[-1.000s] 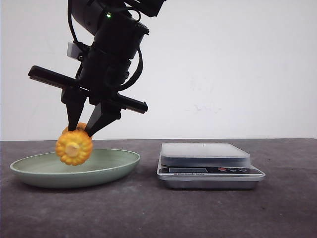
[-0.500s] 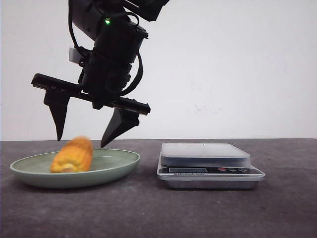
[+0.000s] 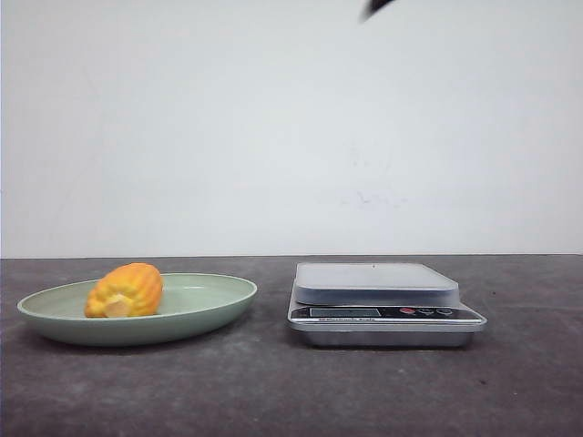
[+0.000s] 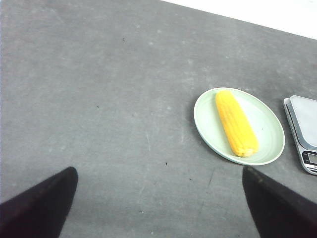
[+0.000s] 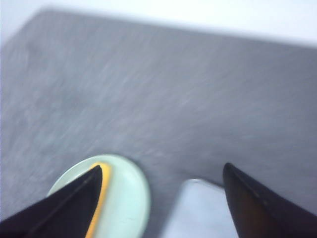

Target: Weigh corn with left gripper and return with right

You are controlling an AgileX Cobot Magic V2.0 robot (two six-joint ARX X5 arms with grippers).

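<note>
The corn point(image 3: 126, 289) lies on its side in the pale green plate point(image 3: 205, 300), orange-yellow with a pale cut end toward me. No gripper touches it. In the left wrist view the corn point(image 4: 236, 123) lies lengthwise in the plate point(image 4: 265, 126), far from my left gripper point(image 4: 158, 171), which is open, empty and high over bare table. My right gripper point(image 5: 163, 167) is open and empty, high above the plate point(image 5: 126, 198) and the scale; that view is blurred and one finger hides most of the corn point(image 5: 103, 191). Only a black tip point(image 3: 376, 7) shows at the front view's top edge.
A silver kitchen scale point(image 3: 375, 284) with an empty platform stands right of the plate, also in the left wrist view point(image 4: 303, 126) and the right wrist view point(image 5: 198, 213). The table is dark grey, with a white wall behind.
The open gripper that hung over the plate has risen almost out of the front view. The corn, dropped from its fingers a second ago, has rolled a little and settled on the plate.
</note>
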